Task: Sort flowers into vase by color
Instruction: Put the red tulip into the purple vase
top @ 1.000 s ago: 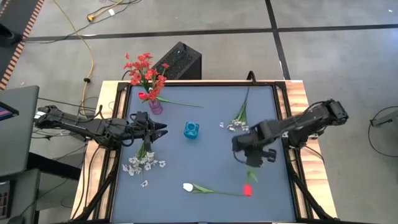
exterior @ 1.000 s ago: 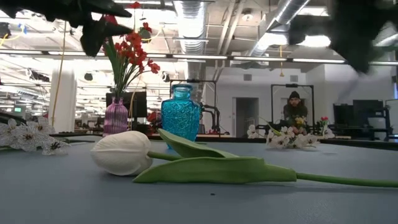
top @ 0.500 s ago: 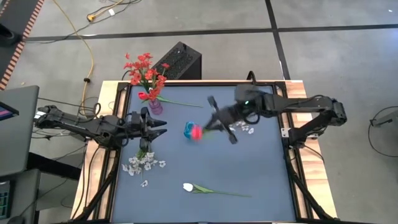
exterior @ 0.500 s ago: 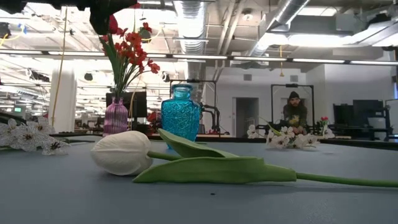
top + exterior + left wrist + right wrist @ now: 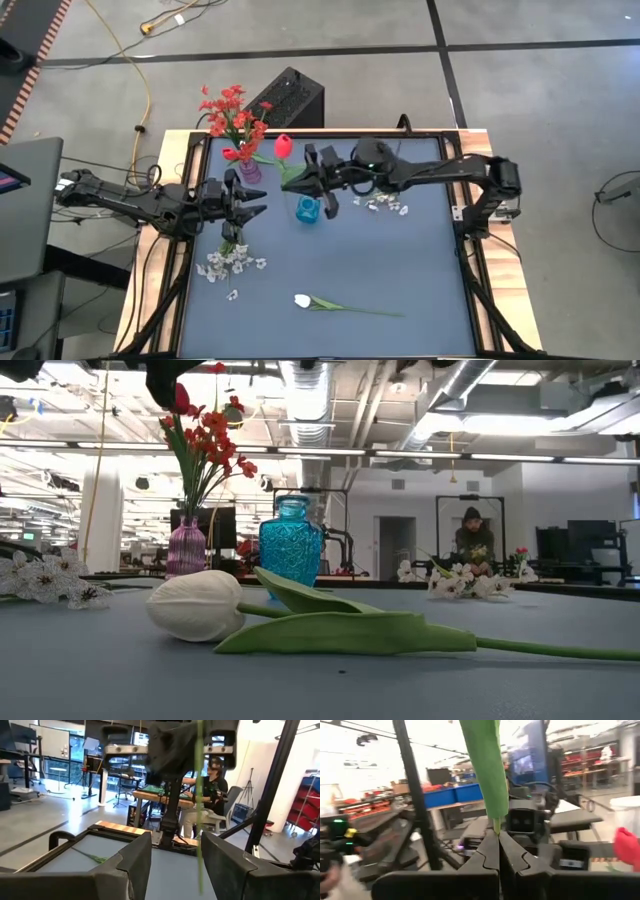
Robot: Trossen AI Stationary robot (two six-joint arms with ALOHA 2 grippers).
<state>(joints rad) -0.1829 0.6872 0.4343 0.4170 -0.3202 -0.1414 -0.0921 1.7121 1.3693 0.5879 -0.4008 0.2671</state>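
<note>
Carrying: the right gripper (image 5: 312, 180) is closed on the green stem of a red tulip (image 5: 283, 146), held in the air above the far middle of the worktop (image 5: 420, 290).
Red tulip: its bud sits just right of the purple vase (image 5: 249, 172) and its stem slants toward the gripper; the right wrist view shows a green leaf (image 5: 485, 765) rising from the pinched fingers.
Right arm: reaches in from the right edge across the far part of the worktop, its gripper just above the blue vase (image 5: 308, 209).
Left gripper: the left gripper (image 5: 255, 203) hovers at the left side with its fingers parted, holding nothing; the left wrist view shows a thin green stem hanging between the fingers (image 5: 132, 860) without touching them.
Purple vase: stands at the far left corner, holding a red clustered spray (image 5: 230, 110).
Blue vase: stands near the middle, right of the left gripper; it holds no flowers.
White blossom sprays: one bunch (image 5: 232, 264) lies at the near left, below the left gripper; another (image 5: 385, 203) lies at the far right, under the right arm.
White tulip: a white tulip (image 5: 302, 300) lies flat near the front edge, bud to the left, stem running right.
Background: a person (image 5: 472, 535) sits far behind the worktop in the low view.
</note>
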